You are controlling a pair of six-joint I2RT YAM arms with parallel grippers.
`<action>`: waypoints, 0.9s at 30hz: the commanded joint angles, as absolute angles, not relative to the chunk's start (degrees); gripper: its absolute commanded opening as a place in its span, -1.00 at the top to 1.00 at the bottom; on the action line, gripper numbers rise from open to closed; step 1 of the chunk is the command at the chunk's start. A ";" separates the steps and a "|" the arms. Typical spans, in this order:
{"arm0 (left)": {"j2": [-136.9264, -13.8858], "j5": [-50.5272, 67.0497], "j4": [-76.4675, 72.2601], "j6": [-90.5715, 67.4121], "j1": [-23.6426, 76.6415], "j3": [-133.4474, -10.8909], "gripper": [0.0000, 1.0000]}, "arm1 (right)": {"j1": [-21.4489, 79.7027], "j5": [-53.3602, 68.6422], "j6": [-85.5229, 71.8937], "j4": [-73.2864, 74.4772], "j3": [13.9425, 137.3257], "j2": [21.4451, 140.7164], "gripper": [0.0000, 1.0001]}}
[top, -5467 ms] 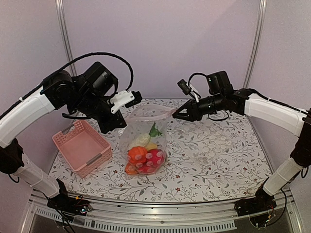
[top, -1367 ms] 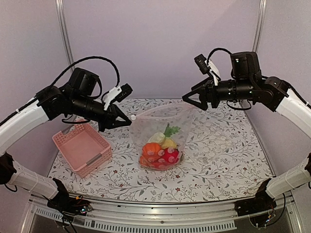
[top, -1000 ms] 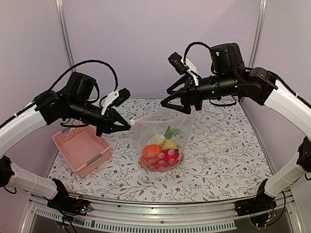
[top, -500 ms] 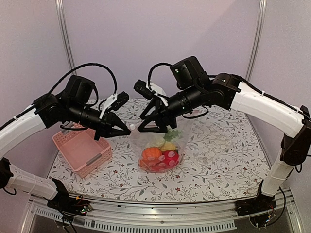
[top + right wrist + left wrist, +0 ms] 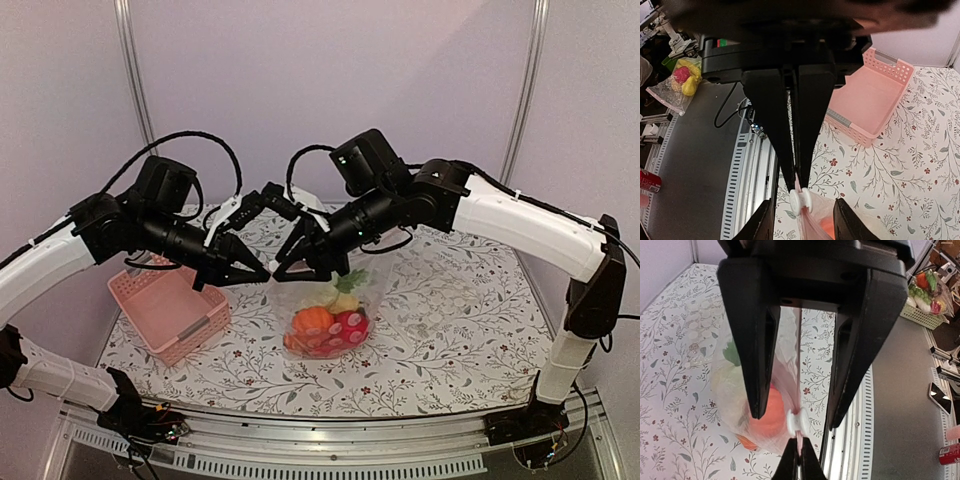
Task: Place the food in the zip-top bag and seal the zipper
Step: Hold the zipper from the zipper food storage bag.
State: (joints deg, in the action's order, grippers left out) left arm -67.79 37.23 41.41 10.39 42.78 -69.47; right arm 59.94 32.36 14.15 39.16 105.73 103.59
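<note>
The zip-top bag [image 5: 322,302] hangs over the floral table, and the food [image 5: 325,325] sits bunched at its bottom: orange, red, yellow and green-leaved pieces. My left gripper [image 5: 262,272] is shut on the end of the pink zipper [image 5: 797,340]; its tips [image 5: 799,452] pinch the strip just behind the white slider [image 5: 799,422]. My right gripper [image 5: 287,272] faces it, open. Its fingers [image 5: 765,220] stand on either side of the slider [image 5: 801,200] without touching it. The rest of the rim is hidden behind the right gripper in the top view.
An empty pink basket [image 5: 170,305] stands left of the bag, under the left arm. The table's metal front rail [image 5: 330,440] runs along the near edge. Off the table lie other bags of toy food [image 5: 680,80].
My right arm has swung left across the bag's mouth to meet the left gripper, and its jaws are closing around the slider. The bag's mouth has drawn together. The left gripper has turned and shifted a little.
</note>
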 commanded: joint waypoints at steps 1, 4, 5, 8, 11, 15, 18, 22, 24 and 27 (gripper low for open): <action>-67.92 38.41 40.17 11.06 42.89 -69.08 1.00 | 60.59 34.85 13.94 38.52 107.23 105.01 0.24; -67.77 38.32 40.19 11.03 42.91 -69.10 1.00 | 60.63 35.60 13.51 37.99 107.30 104.85 0.32; -67.76 38.33 40.19 11.07 42.89 -69.08 1.00 | 60.64 35.72 13.45 37.82 107.31 104.85 0.35; -67.48 37.96 40.25 11.20 42.89 -69.01 1.00 | 60.63 35.98 13.29 37.71 107.29 104.85 0.47; -67.06 37.40 40.06 11.16 42.89 -68.87 1.00 | 60.60 36.69 12.95 37.63 107.34 104.85 0.56; -66.54 36.88 39.62 11.16 42.88 -68.58 1.00 | 60.57 36.67 12.75 37.70 107.31 105.09 0.64; -66.45 36.36 39.58 11.16 42.80 -68.47 1.00 | 60.60 36.98 12.49 37.72 107.31 105.18 0.69; -66.23 36.21 39.44 11.17 42.83 -68.43 1.00 | 60.64 36.29 12.31 37.80 107.29 105.38 0.65; -66.10 36.17 39.32 11.20 42.80 -68.39 1.00 | 60.64 35.84 12.26 37.94 107.31 105.64 0.64; -66.16 36.04 39.22 11.16 42.80 -68.30 1.00 | 60.60 35.44 11.93 37.88 107.39 105.98 0.62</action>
